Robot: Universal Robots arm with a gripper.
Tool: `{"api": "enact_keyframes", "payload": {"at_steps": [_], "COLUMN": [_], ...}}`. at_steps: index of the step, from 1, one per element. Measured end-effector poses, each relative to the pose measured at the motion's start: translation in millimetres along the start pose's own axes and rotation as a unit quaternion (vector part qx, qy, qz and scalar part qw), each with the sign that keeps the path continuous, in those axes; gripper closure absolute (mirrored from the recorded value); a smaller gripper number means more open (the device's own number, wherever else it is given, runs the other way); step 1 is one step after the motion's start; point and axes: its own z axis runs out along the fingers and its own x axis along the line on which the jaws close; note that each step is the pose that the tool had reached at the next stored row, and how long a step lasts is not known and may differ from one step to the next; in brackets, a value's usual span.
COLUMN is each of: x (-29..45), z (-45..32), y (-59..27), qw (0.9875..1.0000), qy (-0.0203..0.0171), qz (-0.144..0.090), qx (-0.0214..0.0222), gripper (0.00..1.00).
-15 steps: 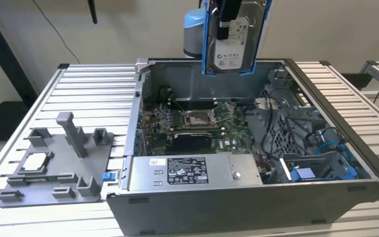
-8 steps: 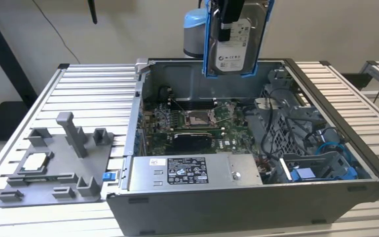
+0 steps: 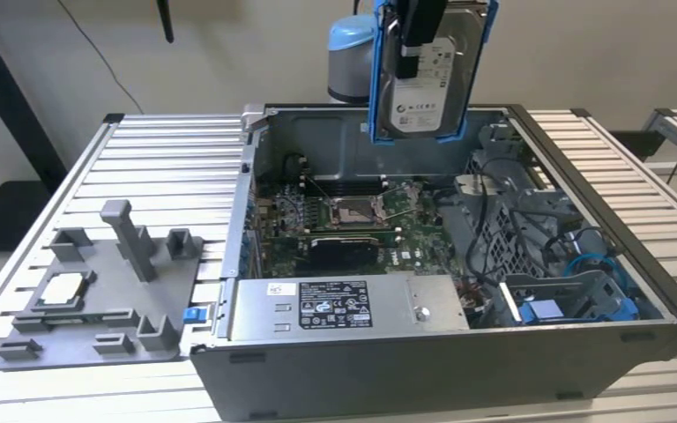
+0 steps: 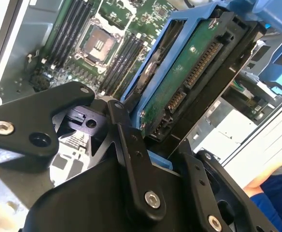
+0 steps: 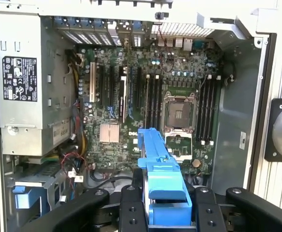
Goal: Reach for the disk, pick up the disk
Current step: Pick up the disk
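The work surface is a slatted metal table (image 3: 162, 167) carrying an open computer case (image 3: 433, 352). The gripper (image 3: 415, 35) is clamped on the disk (image 3: 433, 88), which hangs upright, clear above the case's far edge. By this evidence both the reach and the pickup are complete. Below lie the motherboard (image 5: 150, 96) and the grey power supply (image 3: 345, 304). A grey plastic fixture (image 3: 103, 291) sits on the table at the exterior view's left, well apart. Nothing obstructs the disk.
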Motion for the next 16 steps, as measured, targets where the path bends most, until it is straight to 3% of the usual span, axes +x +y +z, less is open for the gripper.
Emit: {"api": "enact_keyframes", "payload": {"at_steps": [16], "x": [9.4], "z": [2.4], "y": [-5.8], "qw": [1.0000], "qy": [0.0010], "qz": [0.000], "qx": [0.0000], "gripper": [1.00]}}
